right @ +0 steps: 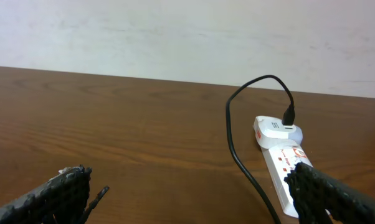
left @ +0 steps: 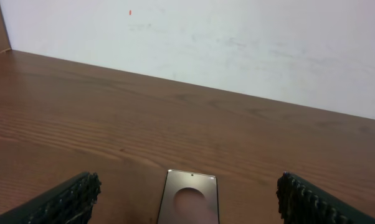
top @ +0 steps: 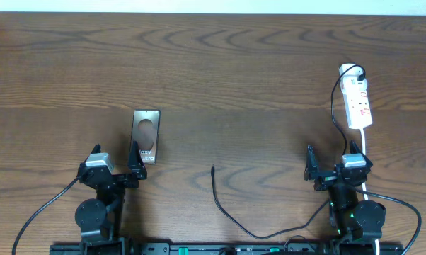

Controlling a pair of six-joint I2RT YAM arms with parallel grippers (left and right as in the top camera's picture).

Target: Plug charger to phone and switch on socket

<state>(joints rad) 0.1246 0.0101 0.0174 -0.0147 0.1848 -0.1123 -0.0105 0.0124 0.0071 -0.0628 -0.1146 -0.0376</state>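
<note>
The phone (top: 146, 134) lies flat on the wooden table, just ahead of my left gripper (top: 114, 160), which is open and empty. In the left wrist view the phone (left: 191, 198) lies between and beyond the open fingers (left: 189, 186). The charger (top: 214, 185) is a thin black cable whose free tip lies on the table between the arms, right of the phone. The white socket (top: 357, 103) lies at the right with a black plug at its far end. My right gripper (top: 333, 167) is open and empty, just short of the socket (right: 281, 157). The charger cable (right: 236, 149) curves beside it.
The charger cable trails from its tip down to the front edge, then right toward the right arm base (top: 358, 216). A white cord (top: 364, 145) runs from the socket toward the right arm. A white wall (right: 175, 37) stands behind the table.
</note>
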